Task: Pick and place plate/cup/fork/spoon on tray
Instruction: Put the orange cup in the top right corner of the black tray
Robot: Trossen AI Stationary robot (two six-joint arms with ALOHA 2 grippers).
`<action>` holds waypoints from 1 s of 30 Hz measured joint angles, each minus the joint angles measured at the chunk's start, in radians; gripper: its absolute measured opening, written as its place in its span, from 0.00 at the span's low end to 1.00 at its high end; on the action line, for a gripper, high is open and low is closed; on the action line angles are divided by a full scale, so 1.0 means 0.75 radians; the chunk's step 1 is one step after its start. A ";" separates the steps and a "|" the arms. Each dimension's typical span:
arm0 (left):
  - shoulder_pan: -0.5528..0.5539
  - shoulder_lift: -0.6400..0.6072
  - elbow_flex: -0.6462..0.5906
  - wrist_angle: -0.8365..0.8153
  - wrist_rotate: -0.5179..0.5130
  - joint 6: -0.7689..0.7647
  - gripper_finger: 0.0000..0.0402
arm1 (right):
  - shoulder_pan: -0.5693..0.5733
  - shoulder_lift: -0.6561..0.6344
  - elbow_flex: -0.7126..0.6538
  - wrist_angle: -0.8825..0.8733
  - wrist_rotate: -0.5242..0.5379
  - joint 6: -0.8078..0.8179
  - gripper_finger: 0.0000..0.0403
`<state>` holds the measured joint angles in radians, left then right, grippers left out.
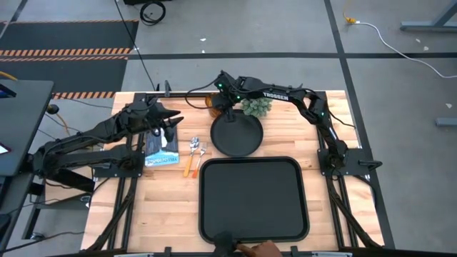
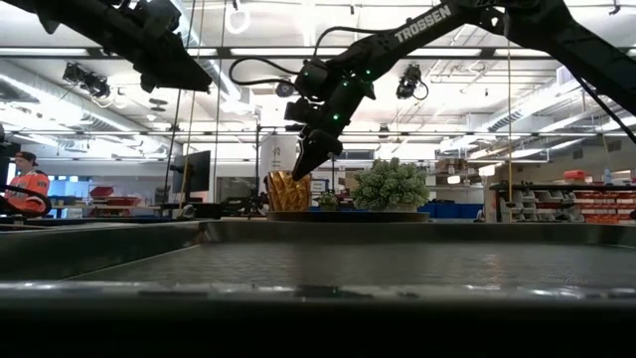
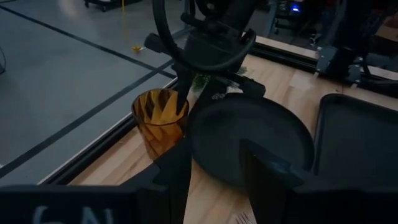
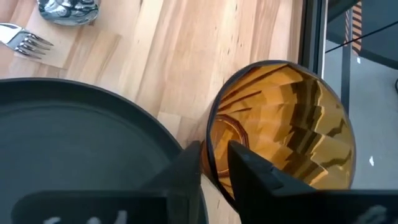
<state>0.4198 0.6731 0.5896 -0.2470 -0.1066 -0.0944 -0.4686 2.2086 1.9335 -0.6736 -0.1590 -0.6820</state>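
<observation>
Right jaws (image 4: 214, 163) straddle cup (image 4: 283, 127) rim, beside plate (image 4: 74, 146) edge.

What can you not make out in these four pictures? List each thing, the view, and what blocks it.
- Cup, high view: mostly hidden under the right end effector.
- Cup base, low view: cut off by the tray rim; whether it rests on the table is unclear.
- Fork, right wrist view: only the tines show; the handle runs off the edge.
- Spoon, high view: too small to see detail.
</observation>
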 joint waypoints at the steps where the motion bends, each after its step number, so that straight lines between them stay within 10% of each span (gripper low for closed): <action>1: -0.002 0.000 0.000 0.000 0.000 0.000 0.35 | 0.000 0.000 0.000 0.000 0.000 0.000 0.19; 30: -0.005 0.001 0.000 0.004 -0.001 -0.036 0.35 | 0.002 -0.001 0.124 -0.151 0.005 0.020 0.04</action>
<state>0.4164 0.6735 0.5896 -0.2443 -0.1070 -0.1211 -0.4671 2.2082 2.0268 -0.7871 -0.1555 -0.6669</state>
